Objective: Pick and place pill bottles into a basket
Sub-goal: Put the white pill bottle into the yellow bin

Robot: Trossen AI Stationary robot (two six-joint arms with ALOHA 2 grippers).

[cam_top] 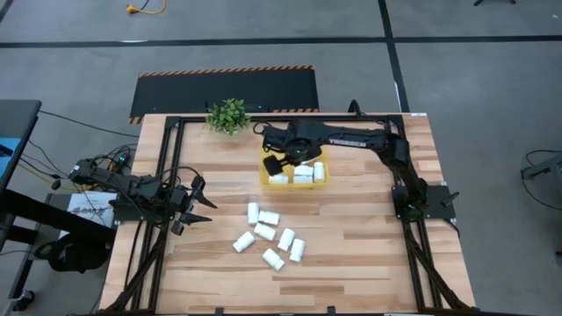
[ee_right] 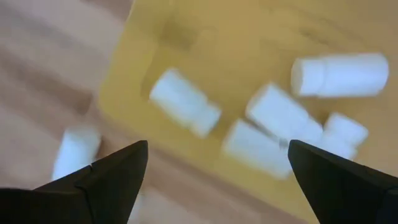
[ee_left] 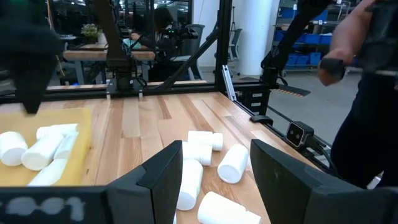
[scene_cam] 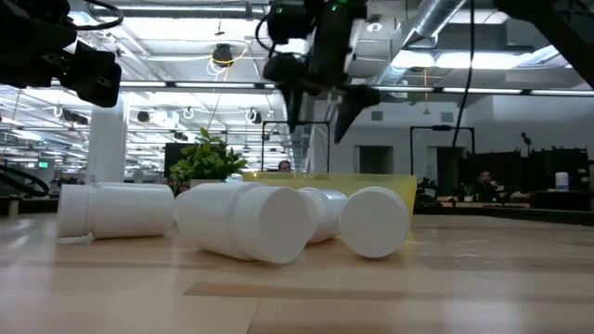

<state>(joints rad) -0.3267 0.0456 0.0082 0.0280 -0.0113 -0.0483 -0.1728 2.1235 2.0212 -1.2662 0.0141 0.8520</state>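
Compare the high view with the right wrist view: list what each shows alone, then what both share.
Only the high view shows the left gripper, open near the table's left edge, the small green plant, the seven pill bottles lying loose on the wooden table, and the right gripper seen from outside, above the basket.

Only the right wrist view shows the right gripper's open fingers from behind, empty, with nothing between them.

Both show the yellow basket with white bottles lying on their sides inside it.
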